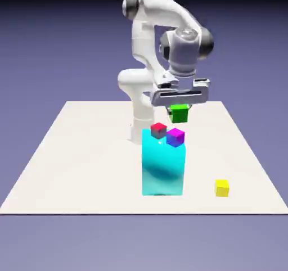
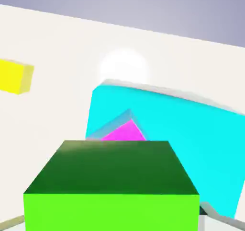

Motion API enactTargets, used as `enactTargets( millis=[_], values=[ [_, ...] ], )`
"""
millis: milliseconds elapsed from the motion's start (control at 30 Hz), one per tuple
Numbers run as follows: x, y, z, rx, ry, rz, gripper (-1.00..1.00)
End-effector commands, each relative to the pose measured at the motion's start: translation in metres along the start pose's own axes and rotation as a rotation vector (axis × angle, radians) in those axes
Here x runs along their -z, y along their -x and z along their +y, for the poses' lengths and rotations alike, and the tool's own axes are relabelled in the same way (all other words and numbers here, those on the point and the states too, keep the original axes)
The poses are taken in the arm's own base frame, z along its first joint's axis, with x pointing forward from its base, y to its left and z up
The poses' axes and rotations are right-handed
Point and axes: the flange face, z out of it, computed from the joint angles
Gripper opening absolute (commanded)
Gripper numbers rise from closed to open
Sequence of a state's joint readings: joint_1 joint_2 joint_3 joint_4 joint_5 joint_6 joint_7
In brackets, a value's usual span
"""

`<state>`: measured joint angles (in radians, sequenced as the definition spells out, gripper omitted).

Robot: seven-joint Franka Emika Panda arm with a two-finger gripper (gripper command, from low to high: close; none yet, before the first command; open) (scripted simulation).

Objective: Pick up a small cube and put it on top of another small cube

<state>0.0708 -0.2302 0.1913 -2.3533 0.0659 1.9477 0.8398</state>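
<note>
The jaws (image 1: 179, 105) are gripping the green cube (image 1: 179, 114) above the counter (image 1: 84, 163), near the magenta cube (image 1: 175, 137); pickup is complete, while placement on another small cube is remaining.

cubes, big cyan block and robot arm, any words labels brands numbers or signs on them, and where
None: no word, label, brand, number or sign can be read on the green cube, red cube, magenta cube, yellow cube, cyan block or arm.
</note>
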Motion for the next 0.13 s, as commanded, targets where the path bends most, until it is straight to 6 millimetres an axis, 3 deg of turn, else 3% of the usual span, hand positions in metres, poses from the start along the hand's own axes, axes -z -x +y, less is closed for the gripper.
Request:
enactTargets(
  millis=[0, 33, 67, 100],
  values=[
    [-0.003, 0.000, 0.000, 0.000, 0.002, 0.002, -1.00],
    [-0.003, 0.000, 0.000, 0.000, 0.002, 0.002, 1.00],
    [-0.003, 0.000, 0.000, 0.000, 0.002, 0.002, 1.00],
    [0.013, 0.000, 0.000, 0.000, 0.002, 0.002, 1.00]
  ],
)
